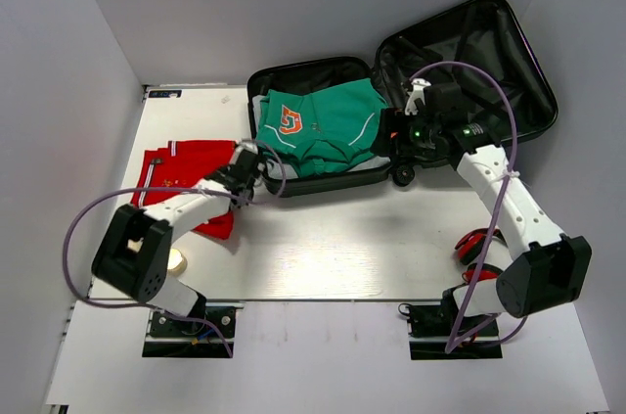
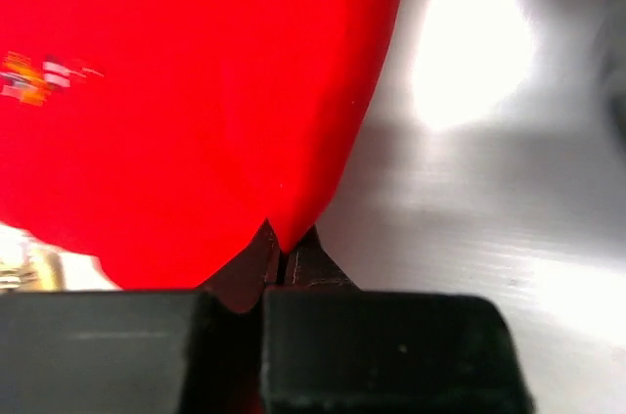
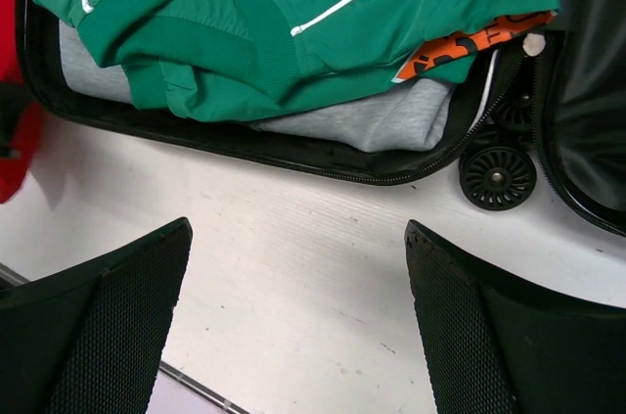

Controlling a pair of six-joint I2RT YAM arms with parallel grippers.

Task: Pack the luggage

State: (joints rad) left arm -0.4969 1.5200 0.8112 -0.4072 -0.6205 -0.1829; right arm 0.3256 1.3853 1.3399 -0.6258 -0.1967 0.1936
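**A:** Which step in hand?

**B:** Most likely picking up the next garment. Shows the left gripper [image 2: 284,250] pinched tight on the edge of a red garment [image 1: 181,164], with cloth caught between the closed tips. Places the right gripper [image 3: 298,238] spread wide and holding nothing, hovering over bare table [image 1: 323,248] near a wheel [image 3: 497,177].

**A:** And the case itself?

**B:** Puts the luggage [image 1: 509,42] at the far side of the table, lying open, with the lid thrown back towards the right wall. Shows the near shell already filled with a green garment [image 1: 323,125] over a grey one [image 3: 391,120].

**A:** Next move?

**B:** Probably calls for lifting the red cloth clear of the table, carrying it rightward and away over the near rim, then laying it on the green pile. Risks snagging on that rim if dragged low.

**A:** Room to move?

**B:** Plenty of bare table between the arm bases and the shell. Tighter on the left, with the red garment close to the side wall. Tighter on the right too, with the lid near the other wall.
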